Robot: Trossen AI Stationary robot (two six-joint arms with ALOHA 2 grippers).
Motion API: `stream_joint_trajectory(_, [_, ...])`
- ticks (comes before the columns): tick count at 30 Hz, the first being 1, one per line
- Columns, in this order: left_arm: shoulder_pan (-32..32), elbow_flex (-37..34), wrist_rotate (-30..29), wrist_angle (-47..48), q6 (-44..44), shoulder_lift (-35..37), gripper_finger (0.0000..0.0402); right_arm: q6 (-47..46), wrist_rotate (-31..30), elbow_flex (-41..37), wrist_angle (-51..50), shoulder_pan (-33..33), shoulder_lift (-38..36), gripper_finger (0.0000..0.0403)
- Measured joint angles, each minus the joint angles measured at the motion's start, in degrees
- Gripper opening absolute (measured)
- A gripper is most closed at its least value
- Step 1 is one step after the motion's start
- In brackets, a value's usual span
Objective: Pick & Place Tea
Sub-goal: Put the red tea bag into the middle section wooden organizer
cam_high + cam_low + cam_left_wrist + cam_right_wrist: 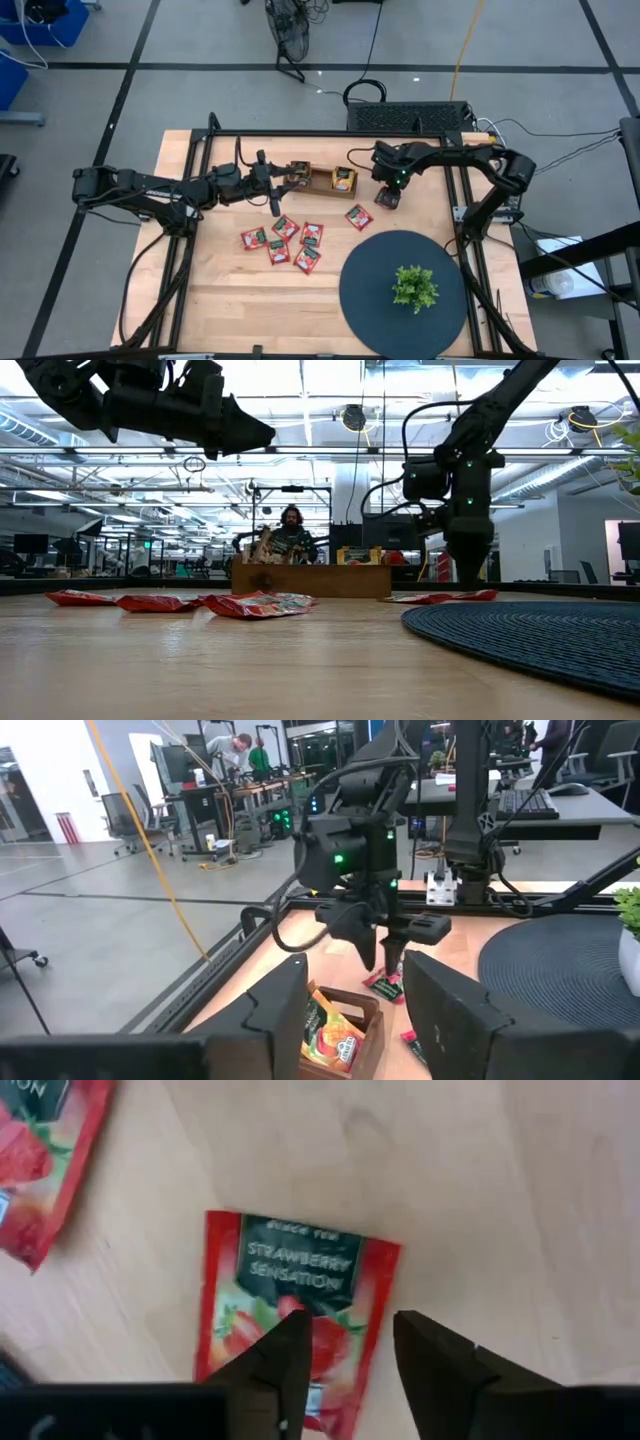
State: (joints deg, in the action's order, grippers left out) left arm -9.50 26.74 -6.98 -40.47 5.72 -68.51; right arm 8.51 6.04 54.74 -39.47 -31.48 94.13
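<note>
Under the right gripper (345, 1345) a red strawberry tea sachet (295, 1315) lies flat on the desk (480, 1200). The fingers (280, 1360) are parted a little and hold nothing, one tip over the sachet's face and the other just past its edge. A packet like this is probably very light, thin and limp, with a slick wrapper. Flat on the wood it offers little to pinch, so the edge nearest the fingers looks the fairest place to take hold.

Farther out, a cluster of red sachets (282, 240) and a single one (359, 217) lie between the round dark mat (400, 290) and the wooden tray (322, 179). The tray already holds an orange sachet (343, 179).

The left gripper (274, 196) hovers beside the tray; its fingers (275, 1010) seem open and empty, though they are only partly seen.
</note>
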Motion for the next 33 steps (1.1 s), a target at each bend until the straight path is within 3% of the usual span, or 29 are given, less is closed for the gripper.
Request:
stream_joint_trajectory(5, [0.0,0.0,0.0,0.0,0.0,0.0,0.0159,-2.8,-0.8,0.0,-2.0,3.4,0.0,0.0192])
stream_joint_trajectory(11, [0.0,0.0,0.0,0.0,0.0,0.0,0.0166,-5.4,-11.0,-1.4,-1.1,10.0,0.2,0.0286])
stream_joint_trajectory(13, [0.0,0.0,0.0,0.0,0.0,0.0,0.017,-5.7,-15.2,-2.4,0.0,11.7,0.9,0.0303])
stream_joint_trajectory(16, [0.0,0.0,0.0,0.0,0.0,0.0,0.0175,-7.8,-16.5,-3.4,0.7,12.5,2.4,0.0306])
stream_joint_trajectory(23, [0.0,0.0,0.0,0.0,0.0,0.0,0.0172,-9.3,-8.9,-3.8,3.8,12.3,2.9,0.0242])
stream_joint_trajectory(33, [0.0,0.0,0.0,0.0,0.0,0.0,0.0157,-6.9,-5.5,-3.9,4.1,12.3,2.8,0.0075])
